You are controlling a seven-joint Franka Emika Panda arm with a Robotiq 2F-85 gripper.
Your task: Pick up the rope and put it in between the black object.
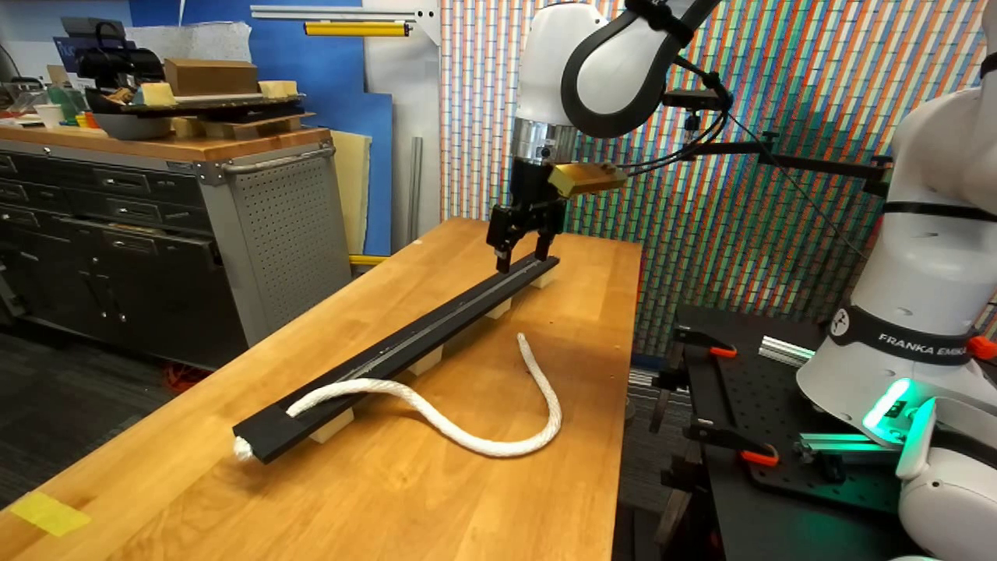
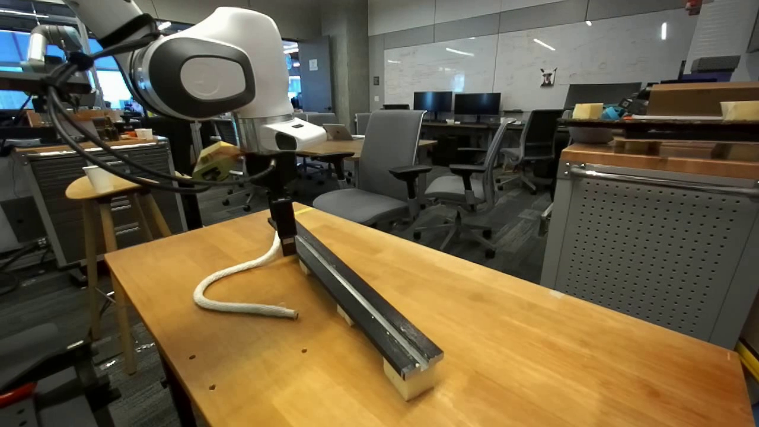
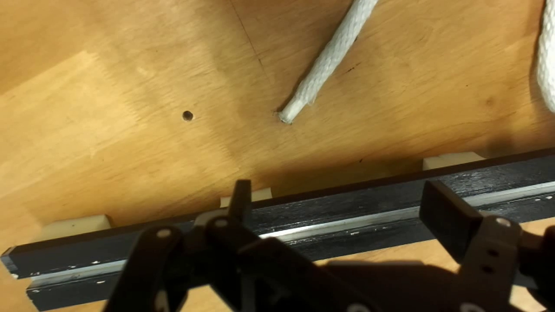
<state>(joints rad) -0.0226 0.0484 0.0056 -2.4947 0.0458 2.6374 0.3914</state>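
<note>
The black object (image 1: 413, 343), a long grooved bar, runs along the table in both exterior views (image 2: 379, 323) and across the wrist view (image 3: 347, 203). The white rope (image 1: 498, 448) lies in an S-curve beside it, with one free end on the table (image 2: 237, 307); that end also shows in the wrist view (image 3: 334, 56). The rope's other part crosses over the bar and meets its groove near one end. A white tuft sticks out of that bar end. My gripper (image 1: 522, 260) is open and empty over the bar, fingers apart along it (image 3: 338, 195); they do not touch it.
Pale blocks (image 2: 409, 379) hold the bar above the wooden table (image 1: 576, 499). Yellow tape (image 1: 51, 513) is on a table corner. A grey tool cart (image 1: 288, 202) stands beside the table. Chairs (image 2: 379, 166) stand beyond the table's edge. A wooden stool (image 2: 109, 190) stands near another edge.
</note>
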